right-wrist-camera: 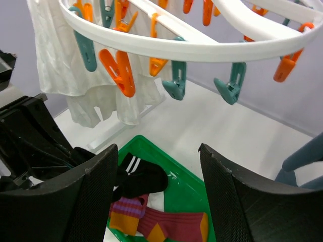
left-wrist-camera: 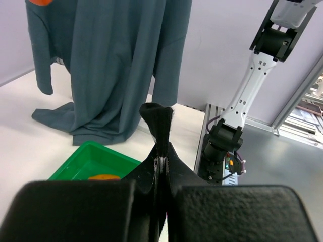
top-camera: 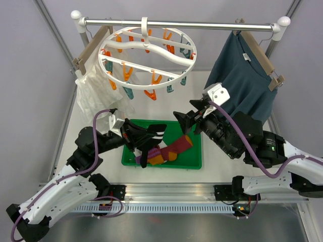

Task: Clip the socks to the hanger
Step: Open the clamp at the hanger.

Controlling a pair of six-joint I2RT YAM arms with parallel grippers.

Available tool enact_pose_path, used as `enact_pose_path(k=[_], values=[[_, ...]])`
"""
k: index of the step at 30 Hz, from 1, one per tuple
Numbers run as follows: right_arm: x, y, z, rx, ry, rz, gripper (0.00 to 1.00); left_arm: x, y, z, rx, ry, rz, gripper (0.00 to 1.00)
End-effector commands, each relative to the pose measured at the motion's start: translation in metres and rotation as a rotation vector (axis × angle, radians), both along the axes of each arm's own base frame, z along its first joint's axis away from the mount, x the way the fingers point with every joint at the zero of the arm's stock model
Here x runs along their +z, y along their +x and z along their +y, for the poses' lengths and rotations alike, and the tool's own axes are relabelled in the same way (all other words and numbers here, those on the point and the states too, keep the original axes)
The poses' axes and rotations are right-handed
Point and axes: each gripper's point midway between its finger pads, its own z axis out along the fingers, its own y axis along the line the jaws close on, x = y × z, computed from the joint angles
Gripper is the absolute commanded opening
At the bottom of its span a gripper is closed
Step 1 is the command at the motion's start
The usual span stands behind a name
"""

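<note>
White table (top-camera: 214, 166) underneath, pale lilac walls (top-camera: 25, 75) all round, and a metal rail (top-camera: 202, 24) ran across the far side; from the rail hung the hanger (top-camera: 146, 50), a big white ring with orange and teal clips dangling beneath it, no sock on any clip in view; to its left hung a white sheer garment (top-camera: 96, 96), to its right a teal shirt (top-camera: 242, 80) whose hem pooled on the table; down on the near middle of the table sat the green tray (top-camera: 196, 154), and in it lay maroon-and-orange socks (right-wrist-camera: 171, 224), bunched at the near side, with part of the green floor bare; the left gripper (top-camera: 132, 133) was over the tray's left edge, its fingers pressed together on a black sock (left-wrist-camera: 157, 121), whose white-striped cuff pointed right over the tray while the rest drooped toward the other socks; the right gripper (right-wrist-camera: 157, 151) hovered over the tray's far right corner, just below the ring, fingers spread apart with nothing between them.
</note>
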Motion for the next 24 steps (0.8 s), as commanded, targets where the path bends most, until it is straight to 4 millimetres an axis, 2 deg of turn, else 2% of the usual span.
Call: enact_pose_path(k=[1, 2, 4, 5, 7, 8, 9, 11, 15, 24], values=[[0.030, -0.007, 0.015, 0.099, 0.039, -0.103, 0.72, 0.004, 0.005, 0.004, 0.047, -0.026, 0.030, 0.02], [0.031, -0.015, 0.025, 0.171, 0.035, -0.117, 0.72, 0.006, 0.004, 0.005, 0.050, -0.033, 0.026, 0.02], [0.031, -0.015, 0.035, 0.188, 0.033, -0.110, 0.72, 0.007, 0.007, 0.008, 0.074, -0.041, 0.032, 0.02], [0.035, -0.012, 0.035, 0.167, 0.040, -0.105, 0.70, 0.007, 0.007, 0.010, 0.085, -0.045, 0.033, 0.02], [0.026, -0.004, 0.047, 0.130, 0.006, -0.086, 0.67, 0.006, 0.012, 0.014, 0.122, -0.051, 0.049, 0.02], [0.031, 0.001, 0.046, 0.093, 0.020, -0.078, 0.66, 0.005, 0.013, 0.015, 0.134, -0.051, 0.053, 0.02], [0.021, 0.010, 0.052, 0.046, -0.013, -0.059, 0.66, 0.005, 0.015, 0.018, 0.154, -0.057, 0.058, 0.02], [0.026, 0.017, 0.052, -0.011, 0.011, -0.039, 0.67, 0.002, 0.017, 0.020, 0.172, -0.052, 0.072, 0.02], [0.020, 0.028, 0.055, -0.112, 0.028, 0.004, 0.68, 0.001, 0.019, 0.024, 0.196, -0.043, 0.083, 0.02], [0.016, 0.035, 0.065, -0.252, -0.004, 0.010, 0.70, 0.000, 0.021, 0.024, 0.210, -0.037, 0.094, 0.02]])
